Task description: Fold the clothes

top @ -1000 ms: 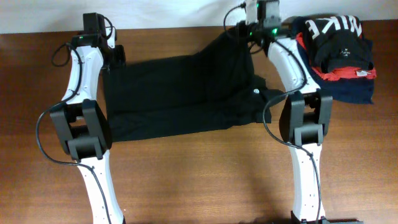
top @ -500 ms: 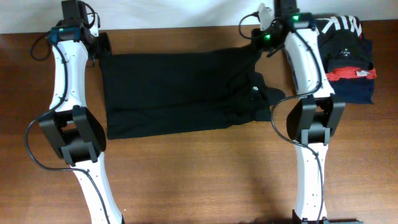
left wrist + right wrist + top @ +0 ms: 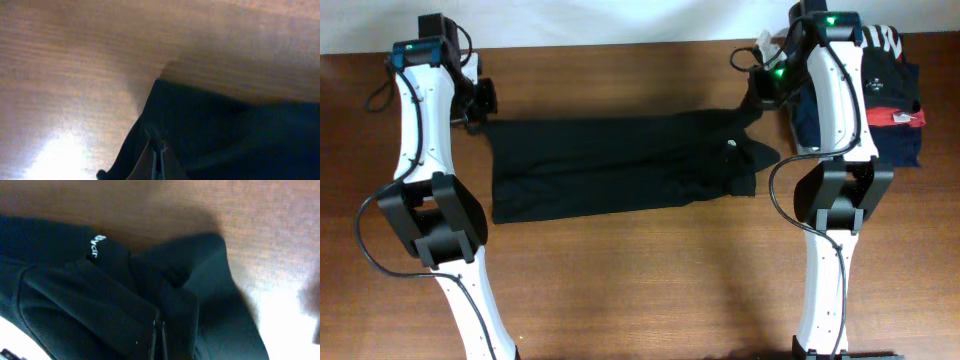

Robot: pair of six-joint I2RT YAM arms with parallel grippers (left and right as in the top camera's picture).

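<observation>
The black polo shirt (image 3: 620, 165) lies folded lengthwise across the table, its small white logo (image 3: 730, 144) near the right end. My left gripper (image 3: 480, 105) is shut on the shirt's far left corner. In the left wrist view the jaws (image 3: 158, 150) pinch black fabric (image 3: 225, 130). My right gripper (image 3: 760, 90) is shut on the shirt's far right corner. In the right wrist view the jaws (image 3: 158, 330) pinch fabric beside the white logo (image 3: 96, 247).
A stack of folded navy, red and black garments (image 3: 880, 100) with white lettering sits at the far right, just behind my right arm. The brown wooden table (image 3: 640, 280) stretches in front of the shirt. A white wall edge runs along the back.
Both grippers have carried the shirt's far edge outward and toward me, stretching it flat. The right arm swung right toward the garment stack; the left arm moved left.
</observation>
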